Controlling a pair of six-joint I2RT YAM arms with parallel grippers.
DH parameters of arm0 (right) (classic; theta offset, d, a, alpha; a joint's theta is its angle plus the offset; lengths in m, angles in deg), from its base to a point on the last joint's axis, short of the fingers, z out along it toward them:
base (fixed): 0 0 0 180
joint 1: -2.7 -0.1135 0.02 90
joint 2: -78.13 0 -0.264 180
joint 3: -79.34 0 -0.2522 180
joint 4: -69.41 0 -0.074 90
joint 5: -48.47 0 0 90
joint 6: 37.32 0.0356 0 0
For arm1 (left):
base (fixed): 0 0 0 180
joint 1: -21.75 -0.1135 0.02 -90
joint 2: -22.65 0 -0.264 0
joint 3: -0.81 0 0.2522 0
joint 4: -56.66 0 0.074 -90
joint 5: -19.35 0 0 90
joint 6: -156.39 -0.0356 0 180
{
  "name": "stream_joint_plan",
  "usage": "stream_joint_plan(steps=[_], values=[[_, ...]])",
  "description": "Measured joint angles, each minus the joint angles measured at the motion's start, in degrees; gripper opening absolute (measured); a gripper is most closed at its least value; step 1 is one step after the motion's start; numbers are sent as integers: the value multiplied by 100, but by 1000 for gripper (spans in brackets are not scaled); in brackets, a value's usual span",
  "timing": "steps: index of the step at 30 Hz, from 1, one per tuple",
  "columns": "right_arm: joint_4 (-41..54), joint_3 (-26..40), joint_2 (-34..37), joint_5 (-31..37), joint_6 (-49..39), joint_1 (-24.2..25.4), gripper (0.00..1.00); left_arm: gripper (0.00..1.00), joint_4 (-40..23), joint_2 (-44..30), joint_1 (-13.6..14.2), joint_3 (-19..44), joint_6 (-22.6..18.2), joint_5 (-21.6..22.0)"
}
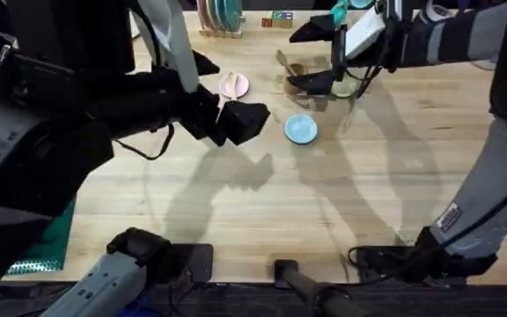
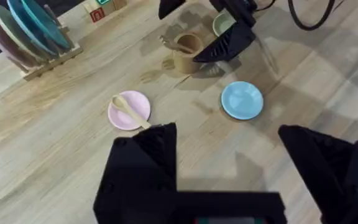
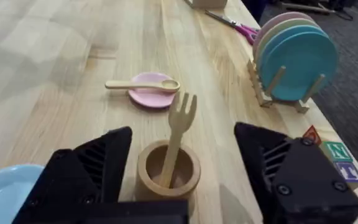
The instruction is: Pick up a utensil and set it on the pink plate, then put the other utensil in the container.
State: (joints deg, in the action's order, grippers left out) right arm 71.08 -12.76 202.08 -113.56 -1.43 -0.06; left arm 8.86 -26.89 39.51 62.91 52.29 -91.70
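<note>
The pink plate (image 1: 233, 85) (image 2: 129, 111) (image 3: 151, 93) lies at the far middle of the table, and the prongless wooden utensil (image 2: 126, 107) (image 3: 142, 84) rests across it. To its right stands the tan container (image 1: 296, 75) (image 2: 187, 50) (image 3: 168, 171). The wooden fork (image 3: 180, 124) (image 2: 169, 42) stands in it, prongs up. My right gripper (image 1: 313, 58) (image 3: 185, 180) is open, its fingers on either side of the container and clear of the fork. My left gripper (image 1: 224, 93) (image 2: 229, 155) is open and holds nothing, raised over the table near the pink plate.
A light blue plate (image 1: 301, 129) (image 2: 242, 99) lies nearer than the container. A yellow-green plate (image 1: 343, 86) (image 2: 222, 23) sits under the right arm. A rack of plates (image 1: 223, 16) (image 3: 297, 56), letter blocks (image 3: 328, 152) and scissors (image 3: 238, 25) line the far edge.
</note>
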Motion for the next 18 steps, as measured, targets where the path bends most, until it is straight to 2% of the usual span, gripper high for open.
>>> stream_joint_plan(steps=[4, 8, 12, 18], values=[[120, 5, -153, 4, 166, 0, 997, 995, 0, 0, 0, 0, 0, -1], [891, 5, -657, 315, 404, -2, 997, 995, 0, 0, 0, 0, 0, -1], [1995, 16, -1371, 1147, 557, -9, 998, 995, 0, 0, 0, 0, 0, -1], [3172, 27, -2220, 2531, 762, -11, 997, 995, 0, 0, 0, 0, 0, -1]])
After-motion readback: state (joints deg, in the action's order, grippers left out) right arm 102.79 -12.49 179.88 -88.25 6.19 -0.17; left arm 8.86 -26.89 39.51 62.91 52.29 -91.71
